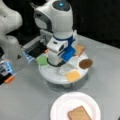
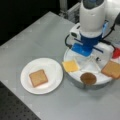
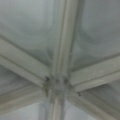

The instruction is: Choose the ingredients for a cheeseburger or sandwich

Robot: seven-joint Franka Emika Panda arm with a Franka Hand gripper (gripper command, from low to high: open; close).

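One brown toast square (image 2: 38,77) lies flat on the round white paper plate (image 2: 51,67), at a front view's left. Right of it, the round white divided tray (image 2: 75,79) holds a yellow cheese square (image 2: 70,66), a dark brown round patty (image 2: 88,78), a second toast square (image 2: 112,69) and a red piece (image 2: 116,52); a green lettuce blob (image 1: 42,60) shows in a front view. The gripper (image 2: 88,53) hangs low over the tray's centre; I cannot tell how its jaws stand. The wrist view shows only the tray's white ribs. Picking cleanly probably calls for centring over one piece, clear of the ribs. Everything rests on a grey table (image 2: 37,37) against a dark background.
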